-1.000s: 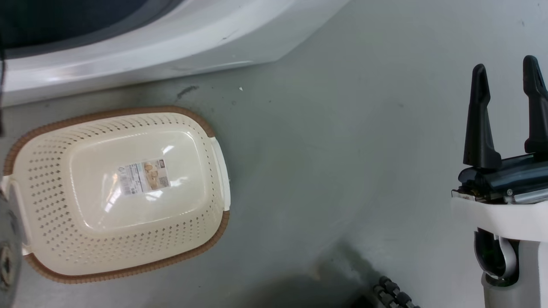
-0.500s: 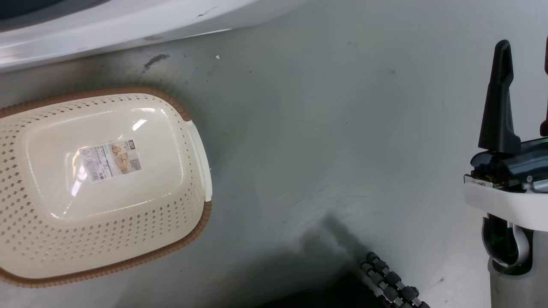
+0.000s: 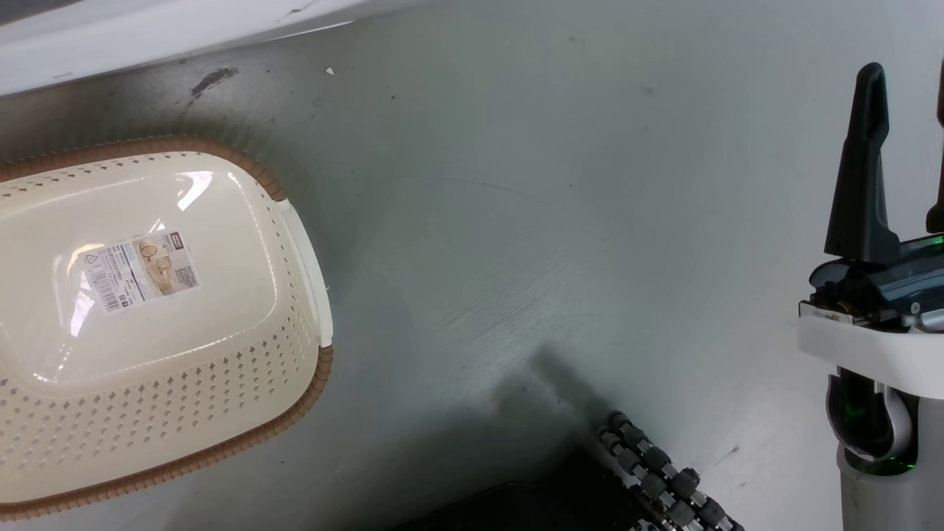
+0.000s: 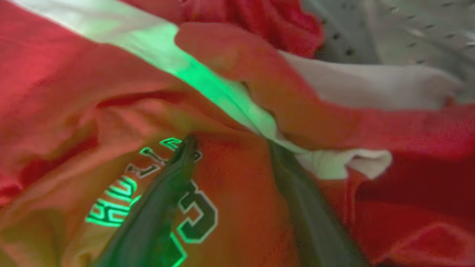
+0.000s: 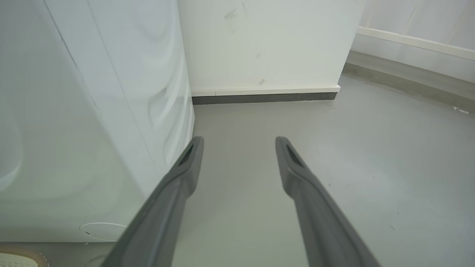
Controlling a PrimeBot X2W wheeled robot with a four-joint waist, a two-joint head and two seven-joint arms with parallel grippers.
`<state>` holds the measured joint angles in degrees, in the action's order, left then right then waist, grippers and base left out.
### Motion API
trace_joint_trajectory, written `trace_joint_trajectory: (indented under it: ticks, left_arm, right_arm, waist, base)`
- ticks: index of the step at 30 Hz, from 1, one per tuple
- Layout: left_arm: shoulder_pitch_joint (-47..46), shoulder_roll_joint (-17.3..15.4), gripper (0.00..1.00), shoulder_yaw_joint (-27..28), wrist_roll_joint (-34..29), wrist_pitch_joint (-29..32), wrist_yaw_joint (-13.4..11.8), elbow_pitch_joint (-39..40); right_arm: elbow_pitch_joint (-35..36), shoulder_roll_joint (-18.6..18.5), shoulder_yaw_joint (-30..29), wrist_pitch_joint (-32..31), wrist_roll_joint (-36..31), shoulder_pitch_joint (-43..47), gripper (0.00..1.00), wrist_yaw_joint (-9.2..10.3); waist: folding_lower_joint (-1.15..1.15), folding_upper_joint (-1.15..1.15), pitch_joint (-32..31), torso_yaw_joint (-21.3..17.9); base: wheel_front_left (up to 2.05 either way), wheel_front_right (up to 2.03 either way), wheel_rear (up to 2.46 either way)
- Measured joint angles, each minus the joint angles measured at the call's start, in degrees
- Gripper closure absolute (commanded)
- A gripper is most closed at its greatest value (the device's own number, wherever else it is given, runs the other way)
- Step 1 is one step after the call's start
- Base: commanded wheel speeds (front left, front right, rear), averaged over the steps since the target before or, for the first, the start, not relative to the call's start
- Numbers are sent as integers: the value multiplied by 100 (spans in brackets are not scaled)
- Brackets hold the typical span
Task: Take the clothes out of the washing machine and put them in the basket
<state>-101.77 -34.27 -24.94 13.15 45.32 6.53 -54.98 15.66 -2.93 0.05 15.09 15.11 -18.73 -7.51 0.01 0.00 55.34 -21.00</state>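
In the left wrist view the left pincer (image 4: 231, 148) stood spread about as wide as the right one, its two dark fingers (image 4: 163, 200) laid against the clothes (image 4: 74, 74) with a swell of cloth between them; it pressed the garment but was not closed on it, and the far finger's tip ran under a fold of white trim (image 4: 334, 163). The garment lay crumpled all about the pincer: bright red, crossed by a white stripe (image 4: 178, 59) tinged green by a light, with dark white-edged lettering (image 4: 193, 218) beside the near finger. Beyond it rose the perforated steel drum (image 4: 389, 33) of the washing machine. The right pincer (image 5: 239, 142) hung wide open over the grey floor (image 5: 352, 167), holding and touching nothing, with the machine's white side (image 5: 92, 111) just to one side and a white wall (image 5: 267, 44) farther off. In the head view that pincer (image 3: 906, 70) showed at the right edge, well apart from the basket (image 3: 295, 398), which sat on the floor at the left, cream with a brown rim, a label sticker (image 3: 140, 271) on its base, close below the machine's white front (image 3: 147, 37).
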Motion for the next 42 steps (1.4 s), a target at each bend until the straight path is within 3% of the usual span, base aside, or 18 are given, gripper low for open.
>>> trace_joint_trajectory:
  ticks: [4, 5, 6, 7, 8, 19, 29, 38, 42]
  left_arm:
    - [-14, -27, 0, -4, 26, 96, -15, -34]
    - [-31, -26, 14, -12, 33, 119, -15, -43]
    - [-39, -24, 81, -29, 41, 118, -14, -42]
    - [-39, -25, 81, -42, 52, 88, -12, -35]
    - [-39, -25, 100, -46, 80, 86, 2, -42]
    - [298, 44, 100, -5, 413, -1167, 51, -127]
    - [1315, 248, 100, -164, 879, -2899, 81, -201]
    - [2468, 337, 100, -579, 1397, -4081, 86, 5]
    - [3047, 547, 100, -655, 1610, -4644, 87, 107]
  right_arm:
    - [-1, 0, 12, 0, 44, -5, 0, 0]
    - [-1, 0, 7, 0, 49, -14, 0, 0]
    - [-1, 0, 1, 0, 52, -27, 0, 0]
    - [-1, 0, -3, 0, 56, -40, 0, 0]
    - [-1, 1, -4, 0, 56, -48, 0, 0]
    - [-66, 1, -70, 0, -56, -110, 0, 0]
    - [-198, 2, -48, 1, -369, 19, 0, 0]
    - [-391, 4, -25, 0, -672, 289, 0, 0]
    - [-478, 4, -44, 0, -788, 460, 0, 0]
  waist:
    - [0, 0, 13, -19]
    - [0, 0, 20, -17]
    - [0, 0, 25, -13]
    - [0, 0, 28, -10]
    - [0, 0, 27, -10]
    - [0, 0, -281, 85]
    - [-1, 0, -1035, 353]
    - [-1, 0, -1777, 637]
    - [-1, 0, -2131, 782]
  base:
    - [0, 0, 0]
    - [0, 0, 0]
    - [0, 0, 0]
    - [0, 0, 0]
    - [0, 0, 0]
    - [0, 0, 0]
    - [0, 0, 0]
    - [0, 0, 0]
    - [0, 0, 0]
